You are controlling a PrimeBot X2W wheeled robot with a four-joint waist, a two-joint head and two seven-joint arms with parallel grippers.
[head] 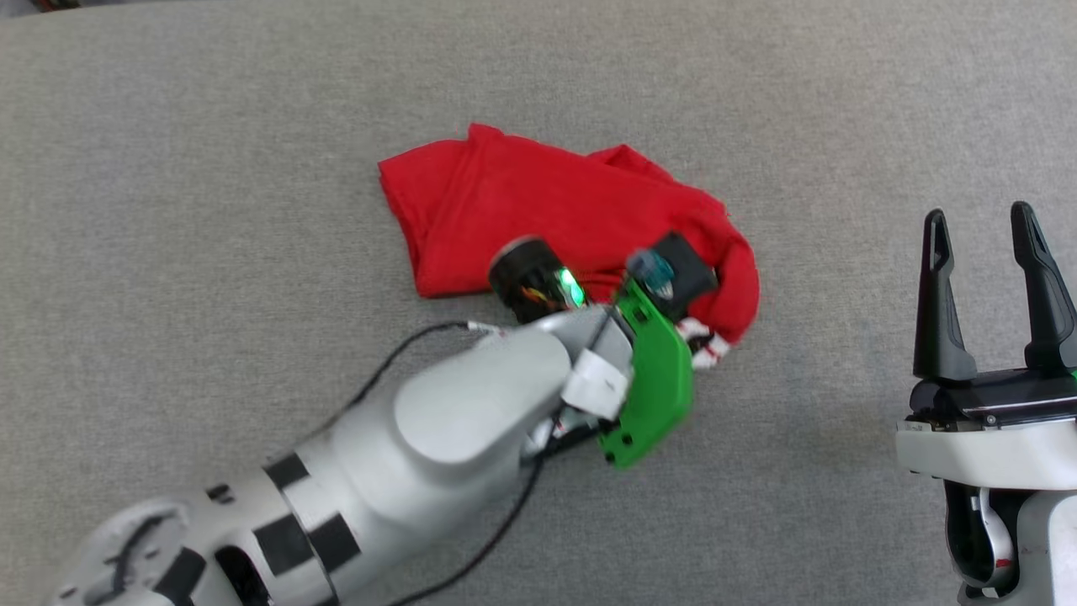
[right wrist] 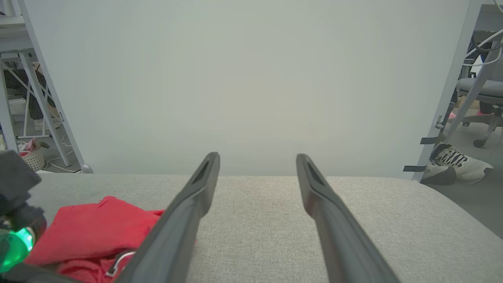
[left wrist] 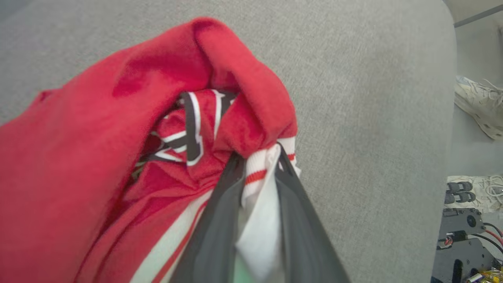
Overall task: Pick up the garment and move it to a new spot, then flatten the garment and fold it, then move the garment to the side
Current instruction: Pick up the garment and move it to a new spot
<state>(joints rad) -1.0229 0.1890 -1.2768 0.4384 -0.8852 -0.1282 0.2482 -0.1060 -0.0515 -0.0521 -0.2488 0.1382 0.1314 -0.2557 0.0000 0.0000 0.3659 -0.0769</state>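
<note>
1. The red shirt (head: 538,210) lies in a crumpled heap on the gray worktop (head: 210,168).
2. The left tool (left wrist: 259,157) pinches the shirt's white sleeve by its striped edge.
3. The right tool (head: 978,217) is spread wide, holds nothing, and sits well away from the shirt.

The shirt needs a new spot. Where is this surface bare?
Bare cloth lies between the garment and the open right gripper, and left of the garment on the grey surface. Crowded: near middle, where the left gripper pinches the garment's white trim.
</note>
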